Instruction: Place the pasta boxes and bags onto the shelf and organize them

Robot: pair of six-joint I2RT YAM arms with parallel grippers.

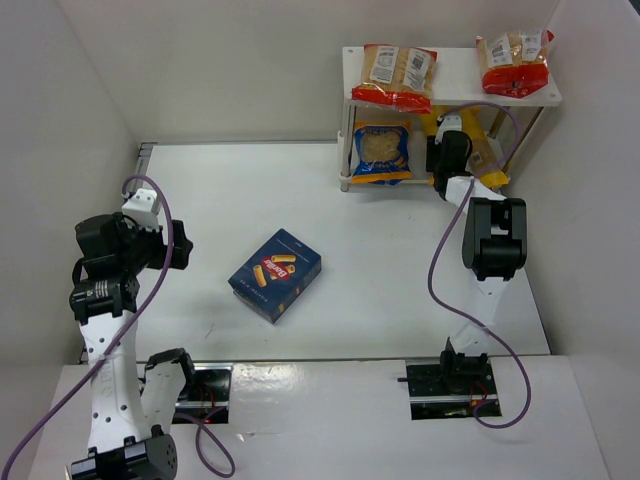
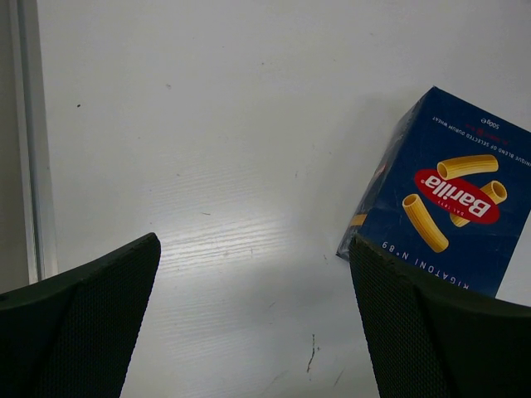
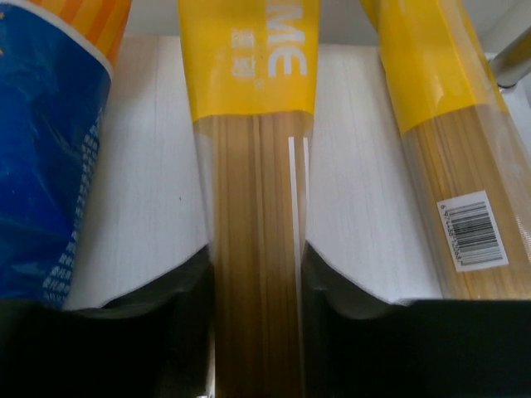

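top external view has the white two-level shelf [image 1: 455,72] in the far right corner of the desk [image 1: 250,190], close to the side wall [image 1: 590,150]. its upper board carries two clear bags of pale pasta with red edges, the left red-edged bag [image 1: 395,75] and the right red-edged bag [image 1: 515,62]. each has a white barcode label, and bare board shows between them. on the lower level the blue-edged bag [image 1: 381,152] fills the left end. to its right lie the middle spaghetti bag [image 3: 255,182] and the outer spaghetti bag [image 3: 440,124], long and yellow, side by side with strips of bare board between. the right tool [image 3: 255,265] sits inside that level, opening around the middle spaghetti bag with a finger against each long side. white letters "me" show on that bag's yellow end, and the outer one bears a barcode sticker. the dark-blue pasta box [image 1: 275,275] lies flat on open desk, well in front of the shelf and to its left. it reads "barilla", "rigatoni n.89" and "500 g". the left tool [image 2: 253,249] hangs left of the box, released, its fingers wide with nothing between them, near the rail [image 2: 29,141] along the desk's left edge.
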